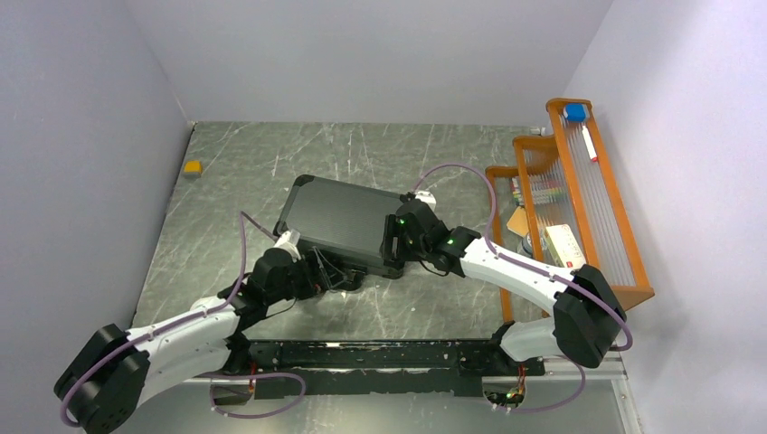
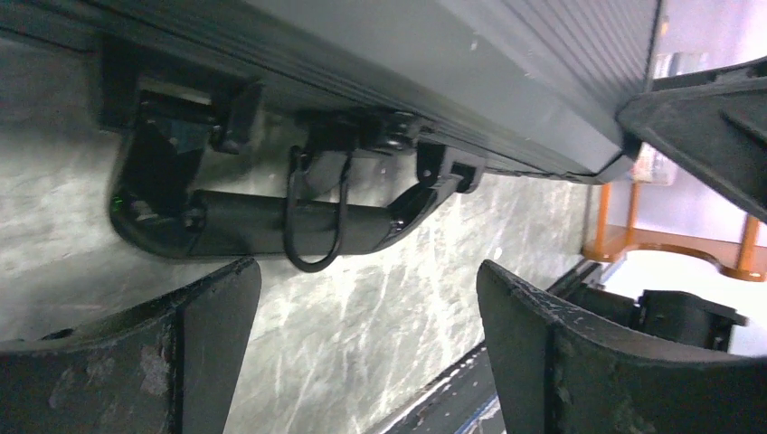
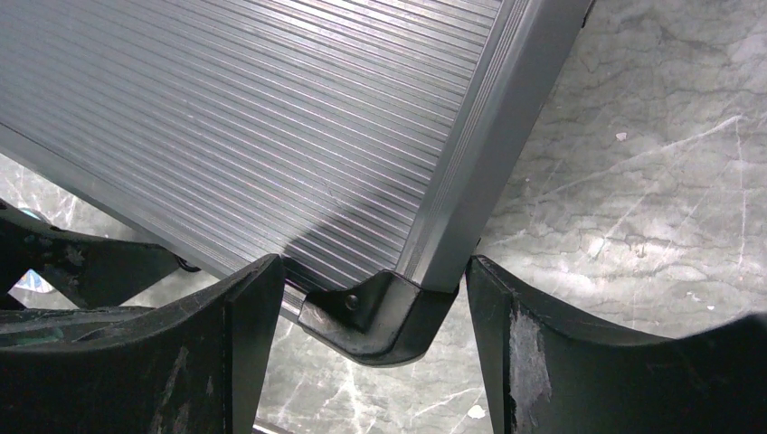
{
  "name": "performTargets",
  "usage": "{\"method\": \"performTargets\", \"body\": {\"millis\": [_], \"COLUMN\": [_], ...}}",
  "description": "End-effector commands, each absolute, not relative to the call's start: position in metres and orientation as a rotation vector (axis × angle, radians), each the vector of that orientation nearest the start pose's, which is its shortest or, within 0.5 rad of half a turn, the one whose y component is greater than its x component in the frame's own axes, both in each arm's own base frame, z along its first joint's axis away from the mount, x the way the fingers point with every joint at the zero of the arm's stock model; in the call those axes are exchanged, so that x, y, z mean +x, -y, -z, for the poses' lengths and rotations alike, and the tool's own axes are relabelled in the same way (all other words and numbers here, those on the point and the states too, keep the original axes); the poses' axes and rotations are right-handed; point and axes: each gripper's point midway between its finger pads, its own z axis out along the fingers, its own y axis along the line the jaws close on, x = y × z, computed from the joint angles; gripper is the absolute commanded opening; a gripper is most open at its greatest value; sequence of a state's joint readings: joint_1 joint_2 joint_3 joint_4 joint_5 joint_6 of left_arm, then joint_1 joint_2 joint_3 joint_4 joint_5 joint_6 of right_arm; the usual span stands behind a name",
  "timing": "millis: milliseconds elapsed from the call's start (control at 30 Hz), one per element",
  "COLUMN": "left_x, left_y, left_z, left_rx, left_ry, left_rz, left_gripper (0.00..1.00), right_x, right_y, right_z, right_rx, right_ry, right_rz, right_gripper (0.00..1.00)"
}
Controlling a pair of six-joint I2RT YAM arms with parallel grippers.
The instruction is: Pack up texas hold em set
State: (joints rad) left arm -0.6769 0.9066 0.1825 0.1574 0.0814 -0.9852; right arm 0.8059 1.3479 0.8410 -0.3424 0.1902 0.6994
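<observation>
Low over the grey marbled tabletop (image 1: 235, 172), the left gripper (image 2: 366, 298) holds its jaws wide apart just short of the glossy black handle (image 2: 262, 226) on the black ribbed hard briefcase (image 1: 339, 217), which lies closed mid-table. The right gripper (image 3: 371, 280) holds its open fingers astride the case's capped near corner. Plain white walls enclose the table; an orange wooden rack (image 1: 597, 208) stands beyond the right arm.
</observation>
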Motion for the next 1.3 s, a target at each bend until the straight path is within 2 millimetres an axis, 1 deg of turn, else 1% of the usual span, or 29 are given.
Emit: {"method": "performTargets", "body": {"millis": [0,133,267,400,467,600,800,900,1133,1267], "left_x": [0.188,0.188,0.190,0.195,0.197,0.209,0.222,0.224,0.229,0.232], "left_y": [0.229,0.236,0.240,0.238,0.236,0.229,0.234,0.236,0.235,0.232], "left_z": [-0.072,-0.081,-0.091,-0.102,-0.104,-0.106,-0.116,-0.121,-0.135,-0.134], "left_rx": [-0.312,-0.297,-0.250,-0.230,-0.232,-0.230,-0.182,-0.175,-0.181,-0.192], "left_ry": [-2.221,-2.169,-2.117,-2.054,-2.033,-1.968,-1.930,-1.912,-1.851,-1.851], "left_rz": [1.179,1.257,1.281,1.282,1.271,1.204,1.183,1.196,1.216,1.212], "left_gripper": [0.91,0.87,0.82,0.79,0.80,0.82,0.82,0.81,0.80,0.80], "right_x": [0.218,0.219,0.221,0.221,0.220,0.221,0.223,0.224,0.223,0.223], "right_y": [-0.205,-0.205,-0.206,-0.207,-0.208,-0.206,-0.207,-0.207,-0.207,-0.208], "right_z": [-0.042,-0.041,-0.042,-0.041,-0.040,-0.039,-0.044,-0.046,-0.044,-0.045], "right_rx": [-0.084,-0.092,-0.098,-0.097,-0.099,-0.098,-0.105,-0.100,-0.098,-0.100], "right_ry": [-2.628,-2.624,-2.611,-2.614,-2.614,-2.610,-2.591,-2.578,-2.584,-2.579], "right_rz": [-0.222,-0.223,-0.233,-0.239,-0.246,-0.239,-0.244,-0.255,-0.258,-0.261], "right_gripper": [0.76,0.76,0.75,0.75,0.75,0.75,0.74,0.74,0.74,0.74]}}
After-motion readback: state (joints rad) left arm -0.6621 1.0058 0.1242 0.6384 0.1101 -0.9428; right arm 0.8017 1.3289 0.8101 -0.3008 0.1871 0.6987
